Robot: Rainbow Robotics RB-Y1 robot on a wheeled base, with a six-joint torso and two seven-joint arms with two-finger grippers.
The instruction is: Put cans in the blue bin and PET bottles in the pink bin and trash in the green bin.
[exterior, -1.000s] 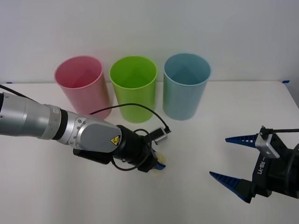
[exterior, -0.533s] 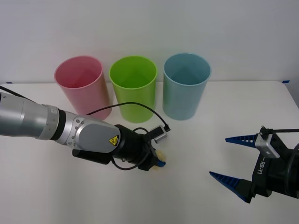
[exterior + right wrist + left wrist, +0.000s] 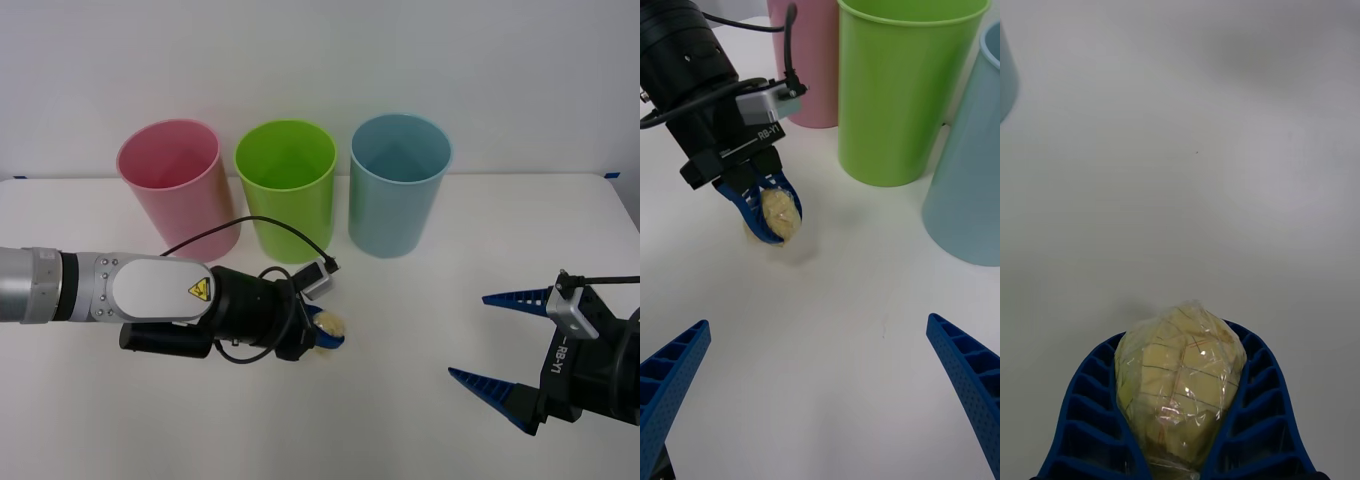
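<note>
Trash point(image 3: 329, 326) sits gripped between the fingers of the left gripper point(image 3: 322, 334), in front of the green bin point(image 3: 287, 190). Right gripper point(image 3: 503, 350) waits open on the right side of the table point(image 3: 420, 300).

Three tall plastic cups in a row on one white table point(image 3: 420, 330): one pink bin point(image 3: 175, 180), one green bin point(image 3: 288, 185), one blue bin point(image 3: 398, 180). One piece of trash point(image 3: 330, 325), a pale yellow lumpy ball in clear wrap. Two grippers with blue ribbed fingers: one left gripper point(image 3: 322, 335), clamped around that single ball, and one right gripper point(image 3: 500, 345), spread wide with nothing between its two fingers. One black cable point(image 3: 255, 225) looping over the left wrist
</note>
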